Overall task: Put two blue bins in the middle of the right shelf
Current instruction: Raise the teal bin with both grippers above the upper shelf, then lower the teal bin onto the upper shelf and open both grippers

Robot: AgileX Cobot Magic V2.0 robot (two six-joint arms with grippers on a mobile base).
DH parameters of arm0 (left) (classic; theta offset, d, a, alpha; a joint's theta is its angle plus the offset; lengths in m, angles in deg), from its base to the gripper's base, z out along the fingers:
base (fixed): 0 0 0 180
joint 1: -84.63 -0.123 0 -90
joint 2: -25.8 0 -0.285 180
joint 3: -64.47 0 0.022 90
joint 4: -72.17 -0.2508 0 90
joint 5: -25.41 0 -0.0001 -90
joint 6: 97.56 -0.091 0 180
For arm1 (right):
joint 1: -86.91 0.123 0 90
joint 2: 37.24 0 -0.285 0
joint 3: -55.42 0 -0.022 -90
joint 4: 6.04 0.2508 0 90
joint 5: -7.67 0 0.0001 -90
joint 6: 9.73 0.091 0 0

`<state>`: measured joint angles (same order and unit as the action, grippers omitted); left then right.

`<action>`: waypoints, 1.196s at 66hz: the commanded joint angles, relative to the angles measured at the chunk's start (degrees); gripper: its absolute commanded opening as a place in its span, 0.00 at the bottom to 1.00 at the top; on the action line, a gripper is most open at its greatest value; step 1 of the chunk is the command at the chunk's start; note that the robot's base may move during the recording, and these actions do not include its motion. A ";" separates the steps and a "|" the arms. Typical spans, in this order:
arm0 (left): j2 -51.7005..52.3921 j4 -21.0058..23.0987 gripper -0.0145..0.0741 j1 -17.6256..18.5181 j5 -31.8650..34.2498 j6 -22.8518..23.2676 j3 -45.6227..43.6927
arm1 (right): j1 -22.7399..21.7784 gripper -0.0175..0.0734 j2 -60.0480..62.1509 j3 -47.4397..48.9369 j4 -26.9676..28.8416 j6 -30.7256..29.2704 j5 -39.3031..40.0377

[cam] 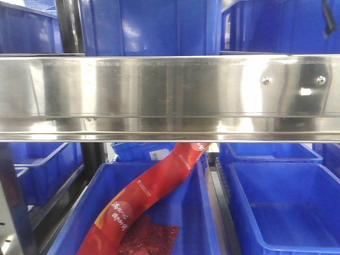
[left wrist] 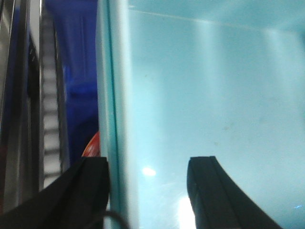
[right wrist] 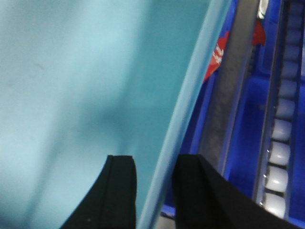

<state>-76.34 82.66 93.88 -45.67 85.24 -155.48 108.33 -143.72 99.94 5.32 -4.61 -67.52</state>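
Note:
A blue bin fills both wrist views, its wall looking pale teal up close. In the left wrist view my left gripper [left wrist: 147,162] is open and straddles the bin's rim [left wrist: 112,95]: one finger [left wrist: 90,181] rests against the outside, the other stands apart over the inner wall [left wrist: 214,71]. In the right wrist view my right gripper [right wrist: 155,160] is shut on the opposite rim [right wrist: 190,95], one finger on each side, with the bin's inside [right wrist: 71,71] to the left. Neither gripper shows in the front view, where blue bins [cam: 151,26] [cam: 276,24] sit above a shelf beam.
A shiny steel shelf beam [cam: 170,95] crosses the front view. Below it stand a blue bin [cam: 199,212] holding red packets [cam: 154,186], an empty blue bin [cam: 287,212] to its right, and smaller bins [cam: 42,164] at the left. Roller tracks [right wrist: 281,152] [left wrist: 50,95] run beside the held bin.

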 commanded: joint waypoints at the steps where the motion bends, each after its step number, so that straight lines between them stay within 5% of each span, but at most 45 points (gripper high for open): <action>1: 0.94 2.41 0.04 2.18 1.12 -1.51 3.92 | 0.45 0.02 -0.82 -0.22 3.92 -2.83 5.23; 33: -1.82 1.67 0.04 2.43 1.12 -1.75 12.89 | 1.93 0.03 -8.09 -0.22 4.04 -2.83 5.23; 45: -3.45 1.80 0.06 2.43 1.12 -2.81 12.89 | 1.93 0.27 -9.46 -0.22 4.04 -2.83 5.23; 56: -3.47 0.13 0.34 2.43 2.02 -2.81 12.89 | 1.93 0.66 -9.84 -0.22 3.70 -2.83 5.23; 66: -3.47 -0.49 0.87 2.43 2.02 -2.81 12.89 | 1.93 0.76 -9.62 -0.22 2.44 -2.83 5.23; 79: -1.59 -0.54 0.77 2.43 1.92 -2.81 12.89 | 1.93 0.76 -7.85 -0.22 1.68 -2.83 5.23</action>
<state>-80.15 80.59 95.89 -44.38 82.80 -142.03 110.01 -153.64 99.27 7.05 -6.81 -63.38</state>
